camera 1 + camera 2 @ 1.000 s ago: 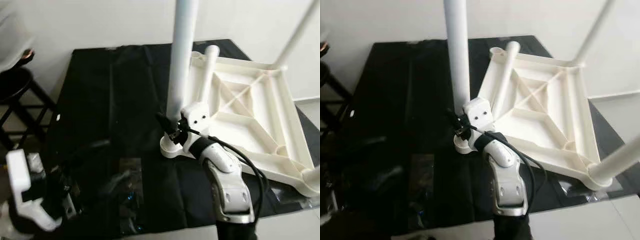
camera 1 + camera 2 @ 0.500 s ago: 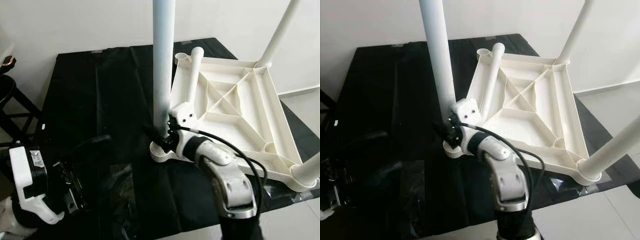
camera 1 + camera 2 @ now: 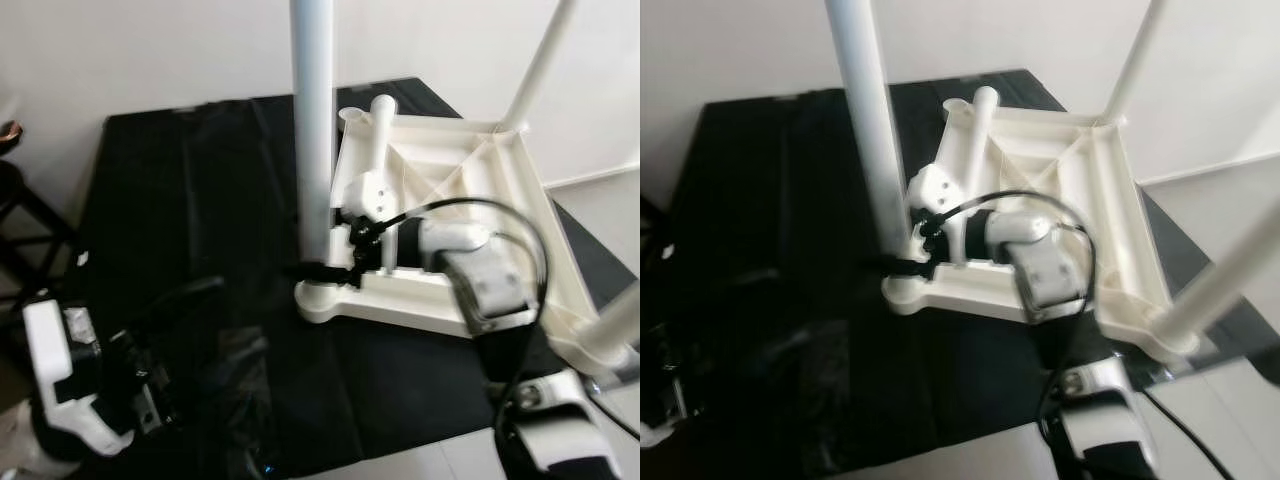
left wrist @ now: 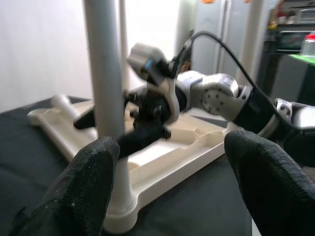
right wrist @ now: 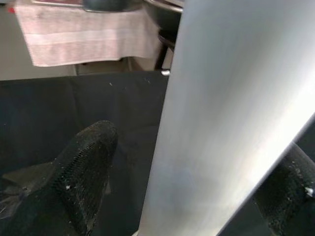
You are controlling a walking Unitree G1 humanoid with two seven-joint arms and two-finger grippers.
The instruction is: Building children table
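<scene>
The white children's table top (image 3: 470,170) lies upside down on a black cloth. One white leg (image 3: 312,130) stands upright in its near-left corner socket (image 3: 325,298). My right gripper (image 3: 314,268) reaches in from the right, open around this leg just above the socket, with one finger (image 5: 86,169) on each side. Two more legs stand at the far right corner (image 3: 535,60) and the near right corner (image 3: 620,325). A loose leg (image 3: 375,135) rests on the frame. My left gripper (image 4: 170,147) hangs open low on the left, facing the leg from a distance.
The black cloth (image 3: 190,200) covers a low table whose front edge (image 3: 400,455) is close to me. A clear plastic bag (image 3: 240,375) lies on the cloth near my left arm (image 3: 60,395). A dark stool (image 3: 20,200) stands to the left, a white wall behind.
My right arm has swung from the near side round to the right of the upright leg, its gripper staying at the leg's base. The head view has shifted. The left arm stays low.
</scene>
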